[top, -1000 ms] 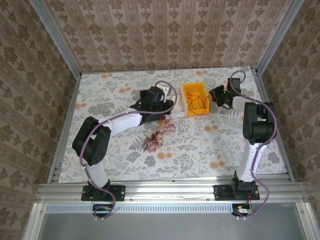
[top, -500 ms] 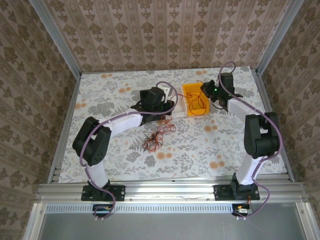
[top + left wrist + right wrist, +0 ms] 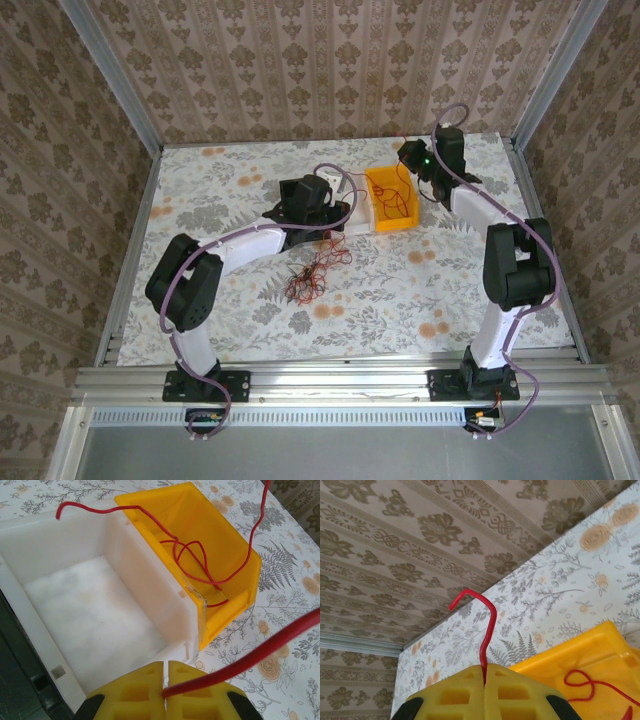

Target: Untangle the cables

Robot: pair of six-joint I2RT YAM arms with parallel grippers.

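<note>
On the floral table (image 3: 220, 200), two bins sit touching side by side: a white bin (image 3: 90, 625) and a yellow bin (image 3: 227, 615). Loops of red wire (image 3: 192, 560) lie inside the yellow one. A loose tangle of red wires (image 3: 312, 272) rests near the table's middle; the wires in it are too knotted to count. The left gripper (image 3: 165, 666) is pinched closed on a red wire (image 3: 260, 652), which runs diagonally up and right in its wrist view. The right gripper (image 3: 484, 669) is clamped on a second red wire (image 3: 491, 625), which points straight up and hooks left at its tip.
</note>
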